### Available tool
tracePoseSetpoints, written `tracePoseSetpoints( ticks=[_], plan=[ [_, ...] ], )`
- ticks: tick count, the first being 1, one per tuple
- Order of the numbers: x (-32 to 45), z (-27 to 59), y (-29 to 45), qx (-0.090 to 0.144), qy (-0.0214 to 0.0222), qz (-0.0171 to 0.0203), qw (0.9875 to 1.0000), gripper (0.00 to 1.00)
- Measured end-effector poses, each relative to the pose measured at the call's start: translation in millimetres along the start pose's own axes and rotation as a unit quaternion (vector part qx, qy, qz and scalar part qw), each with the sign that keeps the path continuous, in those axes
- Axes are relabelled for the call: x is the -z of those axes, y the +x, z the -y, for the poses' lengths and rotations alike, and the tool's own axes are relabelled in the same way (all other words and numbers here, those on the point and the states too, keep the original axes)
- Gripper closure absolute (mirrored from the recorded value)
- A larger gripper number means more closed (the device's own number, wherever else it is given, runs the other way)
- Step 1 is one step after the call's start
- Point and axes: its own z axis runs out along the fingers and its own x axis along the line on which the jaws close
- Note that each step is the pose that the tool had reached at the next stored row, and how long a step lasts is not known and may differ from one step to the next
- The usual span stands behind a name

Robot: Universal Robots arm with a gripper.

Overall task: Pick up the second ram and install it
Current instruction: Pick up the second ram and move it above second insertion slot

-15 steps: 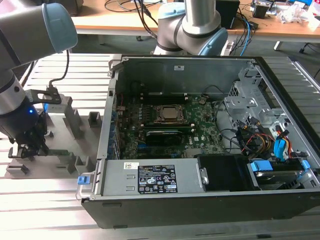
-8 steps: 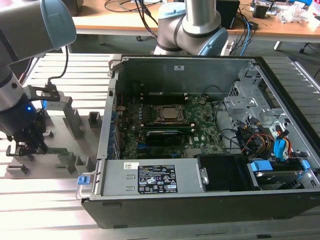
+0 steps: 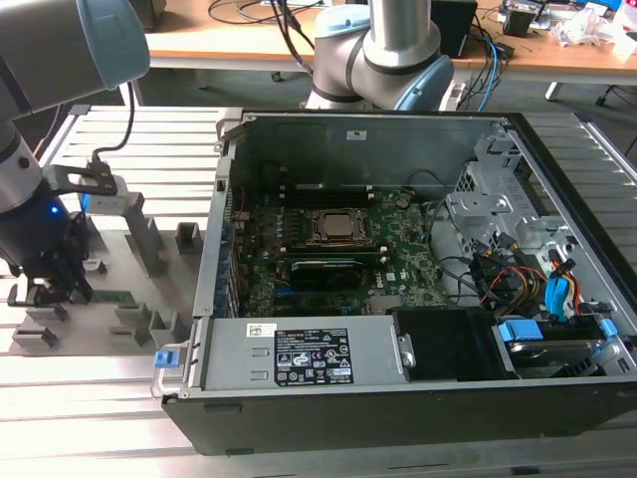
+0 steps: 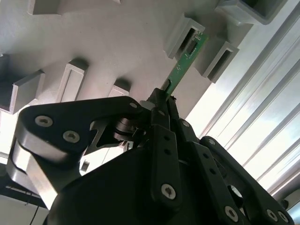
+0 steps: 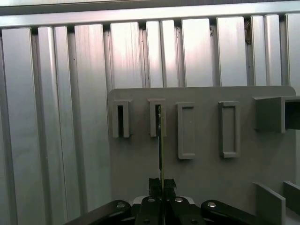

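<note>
Slatted aluminium table bears grey fixture plate and open computer case.

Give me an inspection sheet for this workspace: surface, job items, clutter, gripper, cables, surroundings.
Surface: ridged metal table carrying a grey fixture plate.
Job's things: green memory stick, on edge, far end by the slotted blocks on the plate.
Clutter: nothing seen.
Gripper: gripper with jaws shut on the memory stick's near end.
Cables: coloured bundle inside the open computer case; dark cables on the wooden desk.
Surroundings: case beside the plate, desk behind.
</note>
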Motion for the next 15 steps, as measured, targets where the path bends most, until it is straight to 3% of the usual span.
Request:
tracePoseSetpoints(
  ticks=[11,15],
  plan=[
    [11.7,1.1,-0.1,0.000,0.0000,0.0000,1.0000,0.86],
    [20.0,1.5,-0.2,0.000,0.0000,0.0000,1.0000,0.86]
  ],
)
